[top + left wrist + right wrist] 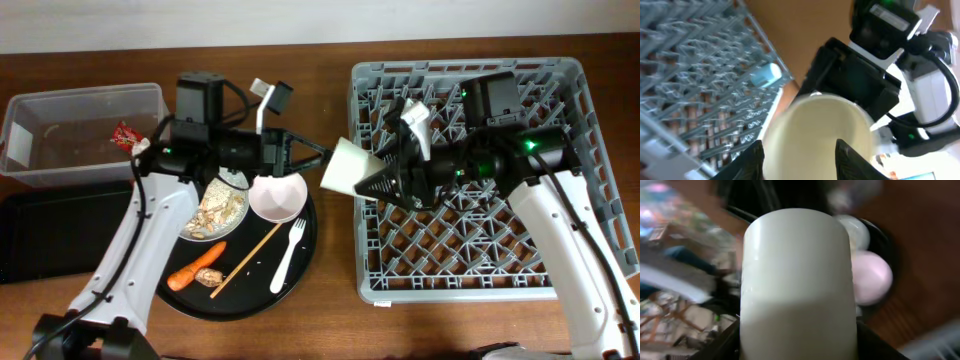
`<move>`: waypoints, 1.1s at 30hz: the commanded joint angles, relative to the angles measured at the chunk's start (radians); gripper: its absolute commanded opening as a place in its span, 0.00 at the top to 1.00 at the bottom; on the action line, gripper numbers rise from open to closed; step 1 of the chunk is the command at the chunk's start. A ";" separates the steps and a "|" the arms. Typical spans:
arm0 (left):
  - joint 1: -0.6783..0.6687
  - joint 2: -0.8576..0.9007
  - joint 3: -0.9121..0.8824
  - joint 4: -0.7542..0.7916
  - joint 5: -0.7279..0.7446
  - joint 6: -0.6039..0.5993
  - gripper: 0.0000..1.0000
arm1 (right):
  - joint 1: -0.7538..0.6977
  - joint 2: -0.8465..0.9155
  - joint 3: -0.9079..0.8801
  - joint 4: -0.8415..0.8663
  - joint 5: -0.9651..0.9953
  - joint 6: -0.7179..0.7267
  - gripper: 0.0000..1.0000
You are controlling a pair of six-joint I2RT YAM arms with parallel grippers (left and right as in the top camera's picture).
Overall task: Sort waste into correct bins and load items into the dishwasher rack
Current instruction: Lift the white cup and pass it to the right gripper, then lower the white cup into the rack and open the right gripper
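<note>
Overhead, the right gripper (378, 180) clamps the cream cup (348, 166) at the dishwasher rack's (450, 290) left edge. The left gripper (318, 153), jaws spread and gripping nothing, sits at the cup's mouth, outside the rack.

Left arm (215, 148) hides part of the white plate (240, 212) from overhead, the black tray (50, 235) runs off the left edge, the cream cup (797, 280) is cut by the right wrist view's bottom edge, and the rack (690, 65) is blurred in the left wrist view.
</note>
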 commanded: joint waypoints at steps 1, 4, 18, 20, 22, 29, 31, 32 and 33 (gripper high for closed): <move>0.049 0.005 0.007 -0.162 -0.286 0.113 0.53 | -0.017 0.000 0.021 -0.004 0.287 0.177 0.59; 0.066 0.005 0.007 -0.509 -0.878 0.193 0.53 | -0.132 0.000 0.079 -0.063 0.483 0.303 0.59; 0.066 0.005 0.007 -0.654 -1.114 0.192 0.53 | -0.772 0.253 0.235 -0.180 0.908 0.603 0.62; 0.066 0.005 0.007 -0.654 -1.114 0.192 0.53 | -0.804 0.306 0.235 -0.161 0.914 0.611 0.62; 0.066 0.005 0.007 -0.654 -1.114 0.192 0.53 | -0.807 0.343 0.235 -0.151 0.915 0.611 0.62; 0.066 0.005 0.007 -0.657 -1.114 0.192 0.53 | -0.805 0.386 0.235 -0.129 0.930 0.610 0.29; 0.066 0.005 0.007 -0.657 -1.114 0.192 0.53 | -0.806 0.386 0.235 -0.127 0.928 0.611 0.01; 0.066 0.005 0.007 -0.657 -1.114 0.192 0.53 | -0.806 0.386 0.235 -0.127 0.928 0.611 0.01; 0.066 0.005 0.007 -0.657 -1.114 0.192 0.53 | -0.805 0.386 0.235 -0.127 0.925 0.611 0.01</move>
